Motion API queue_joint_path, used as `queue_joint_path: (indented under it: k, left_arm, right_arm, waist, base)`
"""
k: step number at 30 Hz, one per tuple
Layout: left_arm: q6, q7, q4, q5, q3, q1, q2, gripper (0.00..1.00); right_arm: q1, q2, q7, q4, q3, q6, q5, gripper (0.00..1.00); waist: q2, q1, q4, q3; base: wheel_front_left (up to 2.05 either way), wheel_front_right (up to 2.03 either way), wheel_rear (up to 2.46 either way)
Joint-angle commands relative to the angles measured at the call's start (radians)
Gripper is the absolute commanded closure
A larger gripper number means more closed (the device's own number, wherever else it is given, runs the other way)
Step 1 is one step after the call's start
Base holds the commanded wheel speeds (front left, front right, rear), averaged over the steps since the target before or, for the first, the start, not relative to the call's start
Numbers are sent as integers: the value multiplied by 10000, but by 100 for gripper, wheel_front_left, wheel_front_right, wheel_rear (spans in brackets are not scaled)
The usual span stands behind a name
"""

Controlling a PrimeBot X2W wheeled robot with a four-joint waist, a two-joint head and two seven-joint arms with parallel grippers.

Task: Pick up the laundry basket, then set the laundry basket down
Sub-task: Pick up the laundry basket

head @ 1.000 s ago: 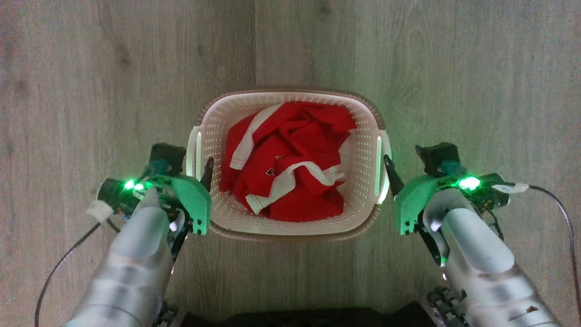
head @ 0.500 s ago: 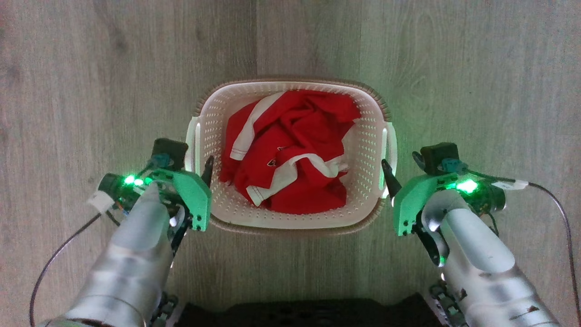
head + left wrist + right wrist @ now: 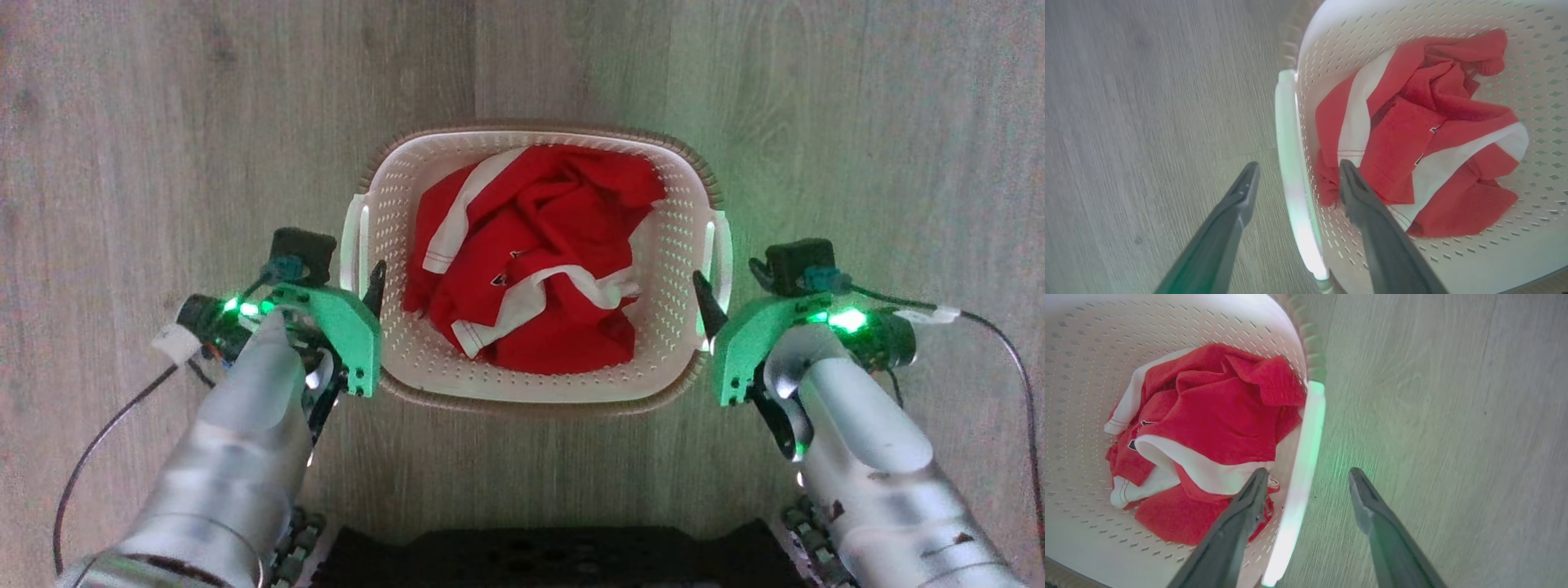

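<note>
The laundry basket [image 3: 535, 390], cream-white and perforated with a brown rim, stands on the wooden floor with a red and white garment [image 3: 539, 261] crumpled inside. My left gripper [image 3: 365, 282] is open at the left handle [image 3: 1289, 155]: one finger is inside the basket wall, the other outside over the floor. Its own view shows the left gripper [image 3: 1299, 166] with a gap on both sides of that handle. My right gripper [image 3: 713, 300] is open the same way astride the right handle [image 3: 1308, 437], as the right gripper [image 3: 1308, 471] shows in its own view.
Grey wood-grain floor [image 3: 163, 122] surrounds the basket on every side. The robot's dark base [image 3: 531, 559] lies along the bottom edge. Thin black cables [image 3: 1008, 367] trail from both wrists.
The whole head picture has shifted, so the camera moved; floor and basket sit higher in the frame and the basket looks slightly larger. Both grippers keep their places at the handles, still open.
</note>
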Motion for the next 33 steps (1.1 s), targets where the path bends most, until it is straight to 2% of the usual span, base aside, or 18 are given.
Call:
queue_joint_path:
  k: [1, 18, 19, 20, 21, 22, 23, 24, 25, 33]
  left_arm:
    - [-13, -95, -26, -102, 102, 164, 229, 0]
    - [54, -95, 12, -869, -635, 68, 229, 0]
    - [52, -95, 22, -913, -676, 62, 229, 7]
    - [49, -95, 31, -959, -716, 55, 229, 26]
    - [47, -95, 37, -1006, -756, 44, 229, 42]
    - [47, -95, 37, -1006, -756, 44, 229, 42]
    - [44, -95, 42, -1056, -795, 34, 229, 60]
    - [39, -95, 47, -1109, -837, 26, 229, 88]
    - [32, -95, 55, -1134, -918, 17, 229, 100]
    - [8, -95, 79, -1434, -1381, -3, 229, 100]
  right_arm:
    - [320, 109, 8, -88, 194, 71, 37, 0]
    - [347, 109, 159, -107, 169, 71, 87, 0]
    - [352, 109, 166, -114, 178, 71, 92, 0]
    - [357, 109, 175, -123, 193, 71, 97, 0]
    - [363, 109, 189, -135, 209, 71, 117, 21]
    - [363, 109, 189, -135, 209, 71, 117, 21]
    - [369, 109, 203, -150, 223, 71, 156, 61]
    - [375, 109, 221, -167, 239, 71, 208, 97]
    - [388, 109, 278, -175, 275, 71, 297, 100]
    - [395, 109, 370, -144, 294, 71, 348, 100]
  waist:
    - [0, -1, 19, 37]
    - [0, -1, 9, 103]
    - [0, -1, 9, 103]
    - [0, -1, 11, 105]
    - [0, -1, 16, 108]
    - [0, -1, 16, 108]
    - [0, -1, 22, 112]
    - [0, -1, 28, 118]
    - [0, -1, 36, 122]
    - [0, -1, 90, 88]
  base:
    - [0, 0, 0]
    - [0, 0, 0]
    - [0, 0, 0]
    - [0, 0, 0]
    - [0, 0, 0]
    - [0, 0, 0]
    - [0, 0, 0]
    - [0, 0, 0]
    - [0, 0, 0]
    - [0, 0, 0]
